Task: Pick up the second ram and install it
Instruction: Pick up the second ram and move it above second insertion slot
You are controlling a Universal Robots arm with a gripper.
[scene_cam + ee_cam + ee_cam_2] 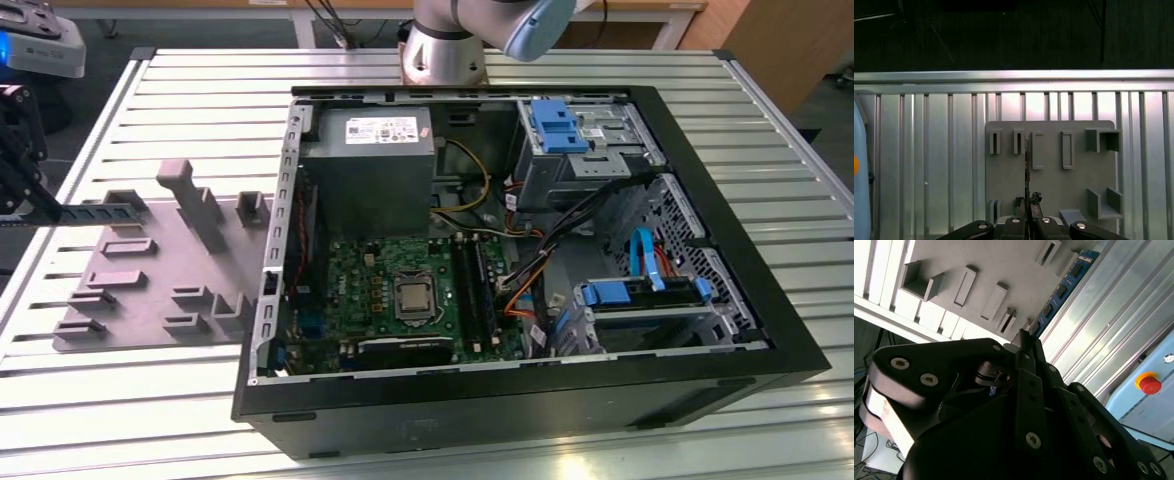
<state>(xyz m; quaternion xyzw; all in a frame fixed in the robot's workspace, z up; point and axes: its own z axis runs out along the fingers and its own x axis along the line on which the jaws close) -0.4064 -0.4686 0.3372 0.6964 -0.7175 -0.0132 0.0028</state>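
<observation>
Blue-green second ram (1063, 287) pinched near its middle between the closed fingers of the gripper (1027, 205), over the grey holder tray (1054, 182) (well apart from the computer case (534, 410)). Such a grip could let the strip pivot and misalign.

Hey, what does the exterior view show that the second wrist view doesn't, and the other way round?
Exterior view adds: the open computer case with its motherboard and grey power supply, plus the arm's base behind it. Second wrist view adds: a red button on a pale blue surface, and a close look at the chips along the second ram. Shared: the gripper shut on the second ram, the grey fixture tray and the slatted table.
</observation>
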